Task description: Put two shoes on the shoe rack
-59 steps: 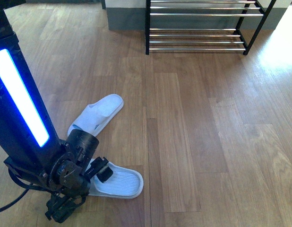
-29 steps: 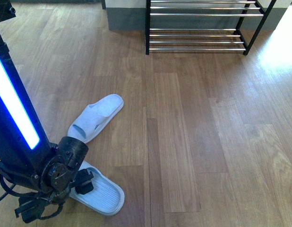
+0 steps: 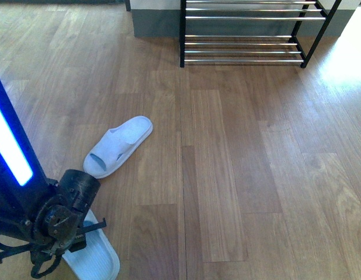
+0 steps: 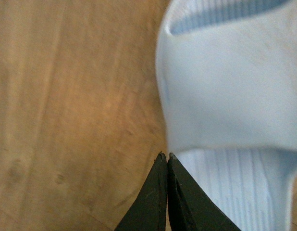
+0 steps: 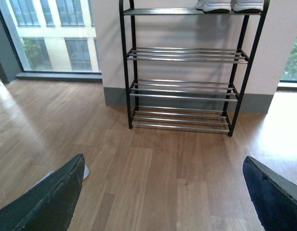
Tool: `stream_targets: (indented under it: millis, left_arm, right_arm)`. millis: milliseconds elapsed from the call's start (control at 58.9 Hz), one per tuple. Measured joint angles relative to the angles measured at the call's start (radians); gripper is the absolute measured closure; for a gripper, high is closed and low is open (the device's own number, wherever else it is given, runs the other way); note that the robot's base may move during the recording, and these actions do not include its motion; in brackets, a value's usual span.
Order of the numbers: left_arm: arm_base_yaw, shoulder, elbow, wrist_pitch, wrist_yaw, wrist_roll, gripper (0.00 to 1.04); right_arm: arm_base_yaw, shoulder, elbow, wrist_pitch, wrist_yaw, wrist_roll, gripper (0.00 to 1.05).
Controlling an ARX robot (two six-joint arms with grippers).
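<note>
Jaws pressed together at the rim of 1 light-blue slipper [image 3: 99, 262], the left gripper [image 4: 167, 161] is risking losing it on the slick plank floor [image 3: 239, 175], as the second slipper [image 3: 118, 146] is lying just beyond, the right gripper [image 5: 163, 161] is hanging wide open and the 4-tier shoe rack [image 3: 245, 44] is standing well apart against the wall [image 5: 107, 48].

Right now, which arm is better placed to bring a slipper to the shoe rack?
Left: its shut fingers are right at the near slipper. The right fingers are open and empty, facing the rack.
</note>
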Motion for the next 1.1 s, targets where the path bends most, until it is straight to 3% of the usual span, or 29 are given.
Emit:
stream_targets:
  millis: [187, 373, 509, 747, 1103]
  left_arm:
    - [0.059, 0.004, -0.030, 0.043, 0.080, 0.003, 1.03]
    - [0.017, 0.026, -0.031, 0.056, 0.199, 0.001, 0.73]
    - [-0.002, 0.051, 0.009, 0.037, 0.184, 0.027, 0.44]
    - [0.000, 0.123, 0.068, 0.030, 0.135, 0.111, 0.09]
    - [0.019, 0.209, 0.163, 0.087, 0.038, 0.296, 0.12]
  right_arm:
    - [0.000, 0.000, 0.000, 0.000, 0.000, 0.000, 0.09]
    - [0.000, 0.000, 0.000, 0.000, 0.000, 0.000, 0.09]
    - [0.000, 0.000, 0.000, 0.000, 0.000, 0.000, 0.09]
    - [0.000, 0.000, 0.000, 0.000, 0.000, 0.000, 0.09]
    - [0.000, 0.000, 0.000, 0.000, 0.000, 0.000, 0.09]
